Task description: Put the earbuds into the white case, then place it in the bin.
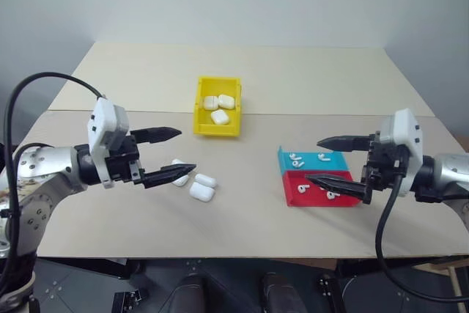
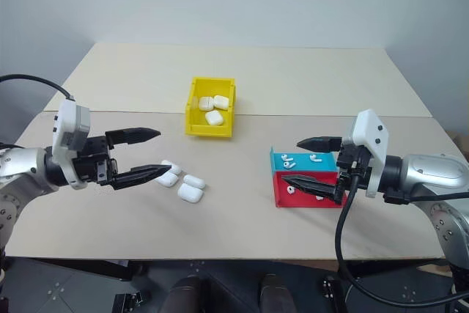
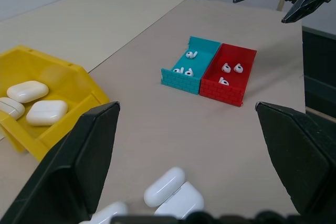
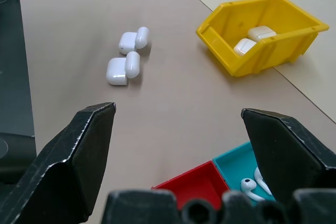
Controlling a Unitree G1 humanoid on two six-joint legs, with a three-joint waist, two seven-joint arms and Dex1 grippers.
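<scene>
While both my arms hang above the beige tabletop [image 1: 293,86], my left gripper [image 1: 170,155] has its two black fingers spread as wide as they go, grasping nothing and touching nothing, its lower fingertip poised over the loose cases. My right gripper [image 1: 325,160] is equally wide apart and empty, held above the two shallow trays without contact. Two small glossy white rounded earbud cases [image 4: 127,54] lie open on the table in front of my left gripper, set close together. Farther back, near the table's middle, stands the bright yellow rectangular plastic bin [image 1: 199,111], and I count three more white cases [image 1: 219,106] lying inside it. Under my right gripper sit a shallow teal-blue tray [image 3: 197,43] and a shallow red tray [image 3: 239,53], pressed side by side. Tiny white stemmed earbuds [image 3: 231,68] rest in them: three in the red tray, three in the blue one, as far as I can tell.
</scene>
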